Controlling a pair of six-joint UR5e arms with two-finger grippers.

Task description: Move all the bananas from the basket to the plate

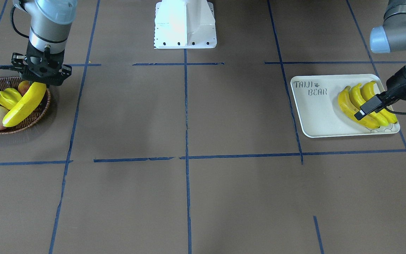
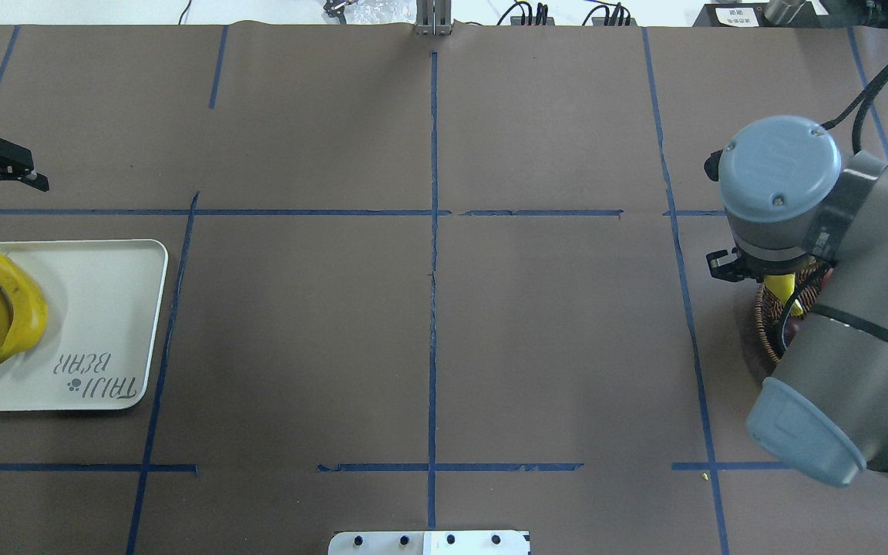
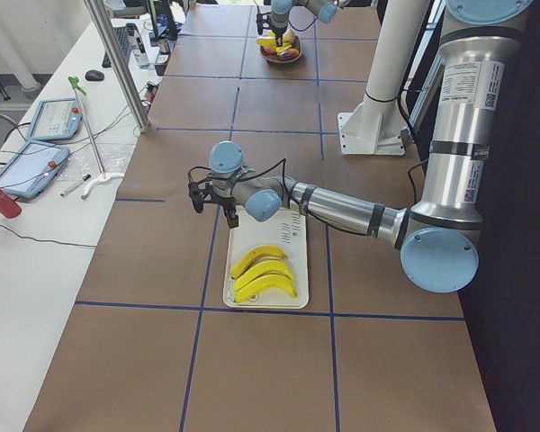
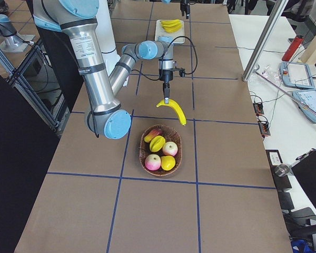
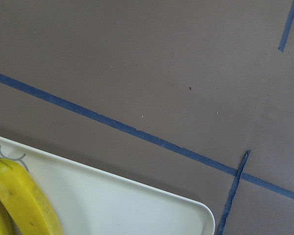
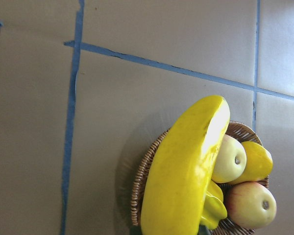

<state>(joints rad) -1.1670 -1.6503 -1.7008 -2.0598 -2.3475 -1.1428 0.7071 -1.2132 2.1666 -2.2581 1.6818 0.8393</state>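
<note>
front camera: the right gripper point(image 1: 40, 84) is clamped on the top end of the held banana point(image 1: 23, 106), which is long, curved and glossy bright yellow. it hangs tilted over the basket point(image 1: 34, 121), on the side nearest the table's middle. that arm's wrist points down at a slant. the plate point(image 1: 315, 116) near the table's other end carries three bananas point(image 1: 352, 106), side by side at the end away from its lettering. the left gripper point(image 1: 365, 109) shows in front of them, its arm reaching in low and nearly level.

overhead: the left gripper's jaws stand apart with nothing between them, over the table point(image 2: 428, 347) past the plate's far long edge. the right arm hides most of the basket.

left-end camera: i count three bananas on the plate, dark-tipped and curving the same way.

right-end camera: the held banana dangles clear above the basket's far rim. inside lie one star fruit point(image 4: 158, 143) and four round fruits point(image 4: 152, 162).

left wrist: one rounded plate corner, part of a banana and blue tape lines point(image 5: 152, 139).

right wrist: the held banana fills the middle, with the basket below it. four bananas in all, counting the three on the plate, out of this view.
</note>
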